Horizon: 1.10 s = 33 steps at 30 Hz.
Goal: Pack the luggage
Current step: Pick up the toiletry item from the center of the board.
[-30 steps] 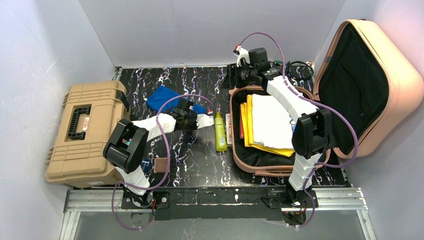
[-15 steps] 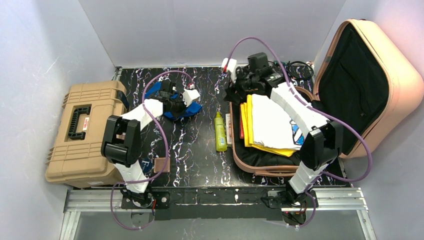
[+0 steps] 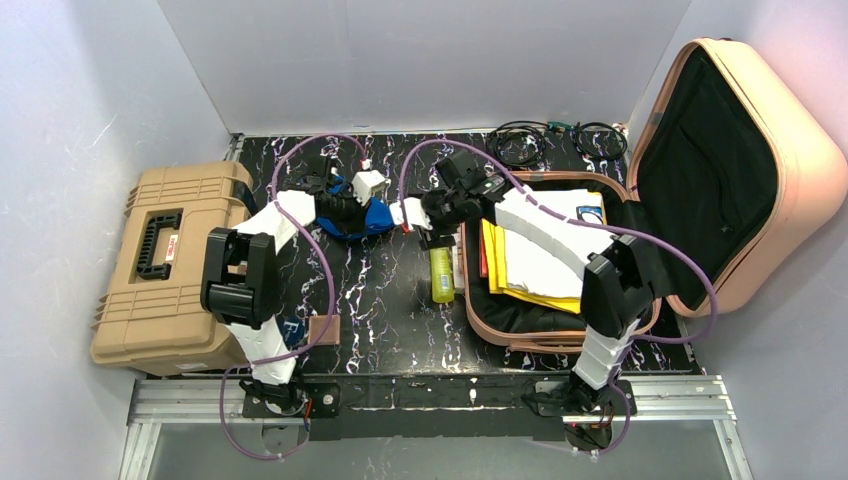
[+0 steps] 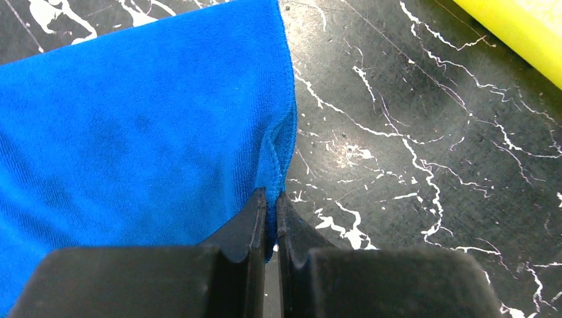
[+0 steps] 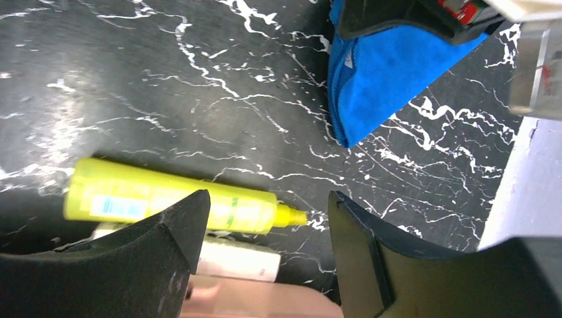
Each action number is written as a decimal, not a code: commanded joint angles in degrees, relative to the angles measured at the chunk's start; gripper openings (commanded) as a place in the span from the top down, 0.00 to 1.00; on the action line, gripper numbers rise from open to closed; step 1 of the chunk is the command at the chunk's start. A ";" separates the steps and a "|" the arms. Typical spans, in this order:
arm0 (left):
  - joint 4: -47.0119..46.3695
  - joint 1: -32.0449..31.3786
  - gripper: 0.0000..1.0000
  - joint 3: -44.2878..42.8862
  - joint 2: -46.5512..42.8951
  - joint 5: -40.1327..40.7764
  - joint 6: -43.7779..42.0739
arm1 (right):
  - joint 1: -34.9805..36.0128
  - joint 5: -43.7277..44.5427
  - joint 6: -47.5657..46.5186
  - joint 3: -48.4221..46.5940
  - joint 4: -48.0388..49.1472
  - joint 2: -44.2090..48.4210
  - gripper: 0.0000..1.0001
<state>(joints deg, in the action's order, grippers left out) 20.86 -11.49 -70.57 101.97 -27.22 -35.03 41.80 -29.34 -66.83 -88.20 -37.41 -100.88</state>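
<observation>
The peach-pink luggage (image 3: 790, 150) lies open at the right, its lid propped up. Its base (image 3: 520, 332) holds folded yellow and white clothes (image 3: 535, 250). My left gripper (image 3: 362, 214) (image 4: 272, 199) is shut on the hem of a blue cloth (image 3: 375, 220) (image 4: 132, 132), which is bunched on the table. My right gripper (image 3: 430, 226) (image 5: 267, 199) hangs open over the nozzle end of a yellow-green bottle (image 3: 441, 265) (image 5: 166, 199), which lies just left of the luggage rim (image 5: 252, 298). Nothing is between its fingers.
A white tube (image 5: 232, 260) lies between the bottle and the luggage. A tan toolbox (image 3: 165, 260) fills the left side. Coiled black cables (image 3: 545, 140) sit at the back. A small brown item (image 3: 322, 330) lies near the left arm's base.
My right arm swung from the luggage's back corner to above the bottle, its jaws wider. My left gripper stayed shut on the blue cloth, now more bunched.
</observation>
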 commanded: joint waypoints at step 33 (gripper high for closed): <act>8.39 6.19 1.00 -5.73 -0.02 -15.64 6.58 | 9.26 16.78 10.50 -12.16 31.98 -25.97 0.22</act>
<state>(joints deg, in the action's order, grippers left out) 27.18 -5.87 -73.93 102.69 -39.66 -29.21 50.76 -11.11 -57.76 -96.75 -7.68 -124.95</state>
